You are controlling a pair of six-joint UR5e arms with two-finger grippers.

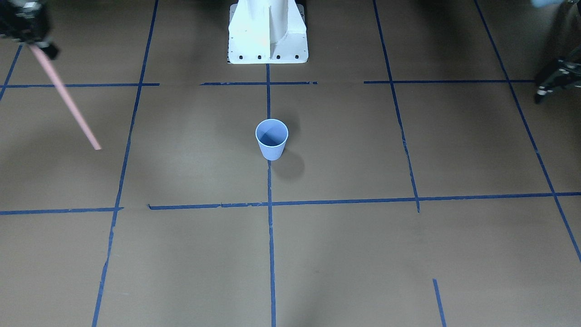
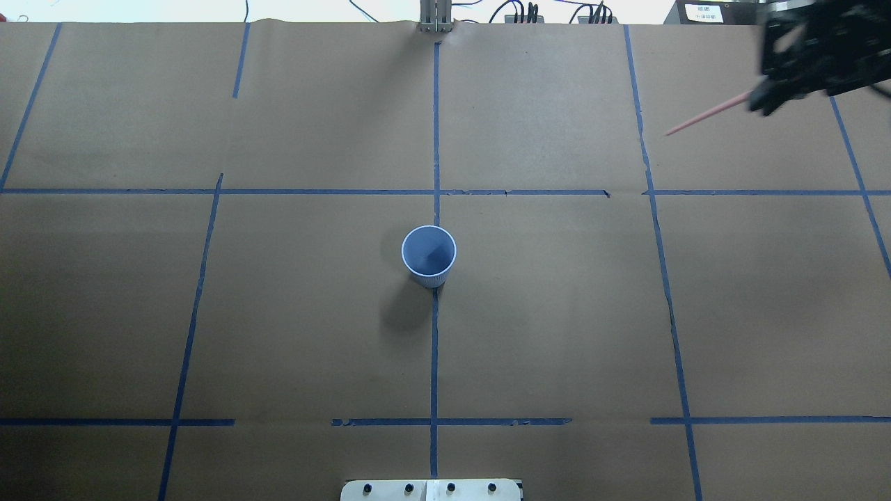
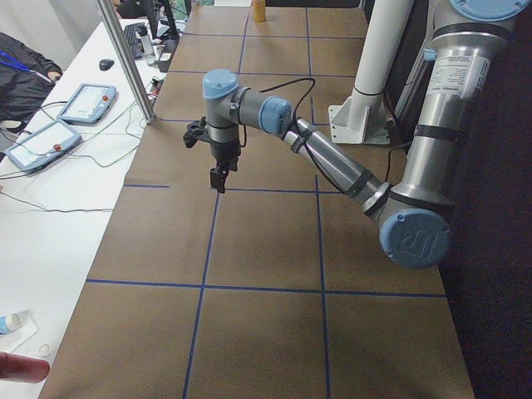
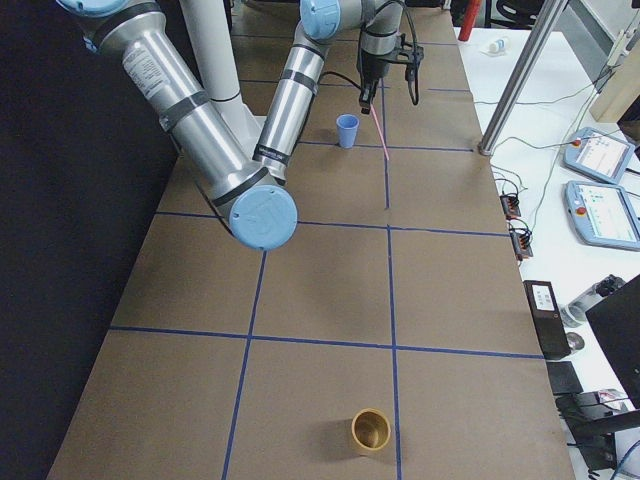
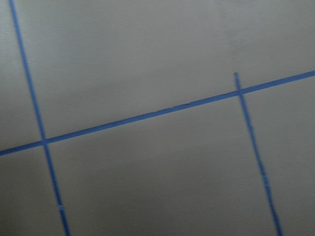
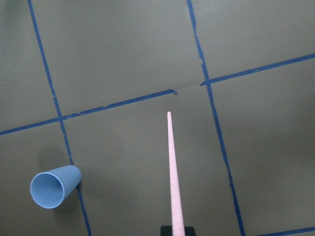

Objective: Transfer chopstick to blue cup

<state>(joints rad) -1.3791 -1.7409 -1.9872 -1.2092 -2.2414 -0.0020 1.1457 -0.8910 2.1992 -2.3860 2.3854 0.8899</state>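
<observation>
The pink chopstick (image 1: 68,102) is held by its upper end in my right gripper (image 1: 43,47), which is shut on it. The stick slants down through the air, its tip above the table. It also shows in the overhead view (image 2: 706,115) below the right gripper (image 2: 759,101), and in the right wrist view (image 6: 173,172). The blue cup (image 1: 272,139) stands upright and empty at the table's middle (image 2: 429,255), well apart from the stick; it sits at lower left in the right wrist view (image 6: 54,187). My left gripper (image 1: 542,91) hangs empty over the table's other end (image 3: 218,179); it is open.
The white robot base (image 1: 268,32) stands behind the cup. Blue tape lines (image 2: 435,348) grid the brown table. A yellow-brown cup (image 4: 371,431) stands at the table's right end. A metal post (image 4: 520,70) rises at the far edge.
</observation>
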